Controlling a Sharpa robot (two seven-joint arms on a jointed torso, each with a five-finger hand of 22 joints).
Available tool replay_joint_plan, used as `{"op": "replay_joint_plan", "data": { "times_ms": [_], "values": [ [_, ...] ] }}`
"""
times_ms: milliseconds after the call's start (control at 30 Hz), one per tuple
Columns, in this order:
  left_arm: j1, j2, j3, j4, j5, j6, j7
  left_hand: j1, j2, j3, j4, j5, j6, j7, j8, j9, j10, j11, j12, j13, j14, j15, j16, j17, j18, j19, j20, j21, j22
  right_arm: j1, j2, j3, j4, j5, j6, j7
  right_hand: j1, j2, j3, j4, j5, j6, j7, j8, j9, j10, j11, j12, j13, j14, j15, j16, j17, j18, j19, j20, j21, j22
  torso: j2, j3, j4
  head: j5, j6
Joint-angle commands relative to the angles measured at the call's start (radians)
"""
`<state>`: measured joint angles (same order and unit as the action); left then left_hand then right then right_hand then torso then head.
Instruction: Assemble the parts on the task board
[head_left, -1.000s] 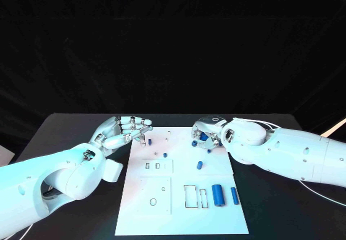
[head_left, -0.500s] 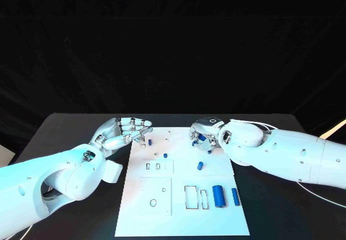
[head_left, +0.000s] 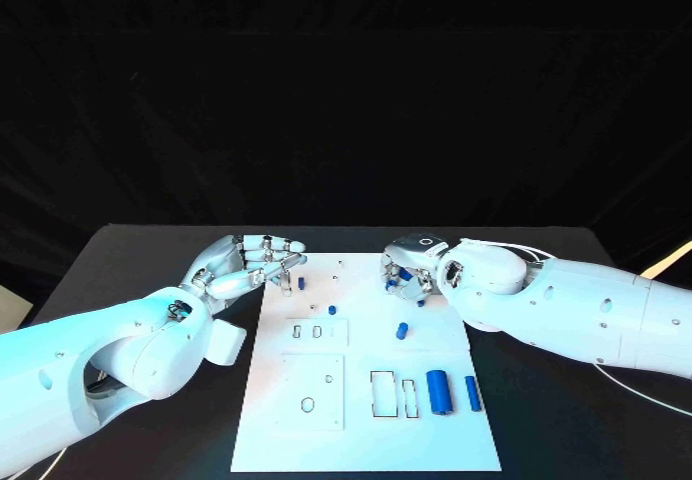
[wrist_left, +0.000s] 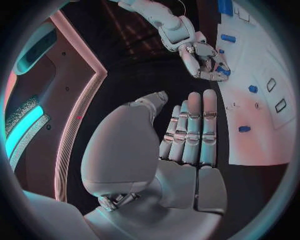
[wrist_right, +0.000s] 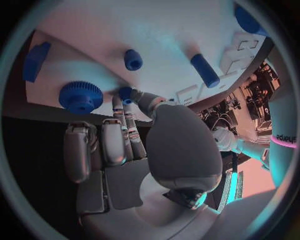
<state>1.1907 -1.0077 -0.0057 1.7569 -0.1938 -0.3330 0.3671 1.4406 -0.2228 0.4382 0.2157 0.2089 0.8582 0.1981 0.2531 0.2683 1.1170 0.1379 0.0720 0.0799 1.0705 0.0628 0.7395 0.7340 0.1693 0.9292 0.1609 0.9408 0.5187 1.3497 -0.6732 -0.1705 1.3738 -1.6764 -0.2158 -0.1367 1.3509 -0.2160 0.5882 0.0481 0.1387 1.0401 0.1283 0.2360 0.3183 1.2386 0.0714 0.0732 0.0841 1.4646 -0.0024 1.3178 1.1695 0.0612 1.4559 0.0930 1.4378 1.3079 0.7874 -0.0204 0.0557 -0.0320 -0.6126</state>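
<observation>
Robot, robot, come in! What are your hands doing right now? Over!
Left hand open, at the task board's far left edge. Right hand pinching a small blue part over the far right corner, beside the blue gear. Nothing blocking.

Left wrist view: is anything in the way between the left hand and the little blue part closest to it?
No, nothing visible. The left hand holds nothing, and the small blue part stands on the task board just beside its fingers, with only bare surface between them.
</observation>
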Motion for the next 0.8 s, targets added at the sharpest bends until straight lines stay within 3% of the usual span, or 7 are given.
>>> {"op": "replay_joint_plan", "data": {
  "times_ms": [33, 233, 533, 800],
  "values": [
    [0.002, 0.000, 0.001, 0.001, -0.004, 0.025, 0.000, -0.006, 0.007, 0.008, 0.000, -0.001, -0.002, 0.004, -0.007, 0.002, -0.005, 0.001, -0.005, 0.002, -0.003, 0.003, 0.004, 0.001, 0.014, -0.009, -0.001, 0.005, 0.002, -0.004, -0.003, -0.002, 0.001, -0.034, 0.004, -0.021, 0.025, 0.009, 0.012, -0.004, -0.003, 0.004, 0.001, 0.003, 0.003, 0.012, -0.005, 0.000, 0.003, 0.038, -0.008, 0.005, -0.001, -0.017, 0.006, 0.000, 0.004, 0.064, 0.001, 0.0005, -0.0013, 0.002, 0.002],
    [0.002, -0.001, 0.001, 0.000, -0.003, 0.027, -0.001, -0.006, 0.008, 0.009, -0.001, -0.001, -0.002, 0.004, -0.007, 0.002, -0.005, 0.000, -0.005, 0.002, -0.003, 0.003, 0.005, 0.002, 0.014, -0.009, -0.001, 0.006, 0.002, -0.004, -0.007, -0.002, 0.016, -0.053, -0.052, -0.036, 0.048, 0.017, 0.041, -0.033, -0.006, 0.011, 0.002, 0.012, 0.019, 0.030, -0.007, 0.000, 0.008, 0.036, -0.010, 0.007, -0.006, -0.019, 0.009, -0.003, 0.012, 0.076, 0.003, 0.0009, -0.0011, 0.002, 0.005],
    [0.002, -0.001, 0.001, -0.002, -0.001, 0.028, -0.001, -0.006, 0.008, 0.009, -0.001, -0.001, -0.002, 0.004, -0.007, 0.002, -0.005, 0.000, -0.005, 0.002, -0.003, 0.003, 0.005, 0.002, 0.014, -0.009, -0.001, 0.006, 0.002, 0.008, -0.002, 0.001, 0.047, -0.081, -0.131, -0.080, 0.047, 0.020, 0.050, -0.047, -0.006, 0.027, -0.002, 0.026, 0.036, 0.053, -0.013, 0.004, 0.018, 0.035, -0.015, 0.007, -0.016, -0.027, 0.031, -0.006, 0.039, 0.117, 0.003, -0.0009, -0.0006, 0.003, 0.016],
    [0.002, 0.002, 0.001, -0.005, 0.001, 0.029, 0.001, -0.005, 0.010, 0.011, -0.001, -0.002, -0.002, 0.004, -0.007, 0.002, -0.006, 0.000, -0.005, 0.002, -0.005, 0.003, 0.006, 0.002, 0.014, -0.011, -0.001, 0.008, 0.004, 0.016, 0.048, 0.003, 0.024, -0.095, -0.187, -0.132, 0.044, 0.018, 0.051, -0.048, -0.005, 0.027, -0.001, 0.027, 0.038, 0.052, -0.013, 0.002, 0.019, 0.035, -0.015, 0.008, -0.016, -0.029, 0.034, -0.006, 0.043, 0.124, 0.006, -0.0005, 0.0030, 0.002, 0.020]
  ]
}}
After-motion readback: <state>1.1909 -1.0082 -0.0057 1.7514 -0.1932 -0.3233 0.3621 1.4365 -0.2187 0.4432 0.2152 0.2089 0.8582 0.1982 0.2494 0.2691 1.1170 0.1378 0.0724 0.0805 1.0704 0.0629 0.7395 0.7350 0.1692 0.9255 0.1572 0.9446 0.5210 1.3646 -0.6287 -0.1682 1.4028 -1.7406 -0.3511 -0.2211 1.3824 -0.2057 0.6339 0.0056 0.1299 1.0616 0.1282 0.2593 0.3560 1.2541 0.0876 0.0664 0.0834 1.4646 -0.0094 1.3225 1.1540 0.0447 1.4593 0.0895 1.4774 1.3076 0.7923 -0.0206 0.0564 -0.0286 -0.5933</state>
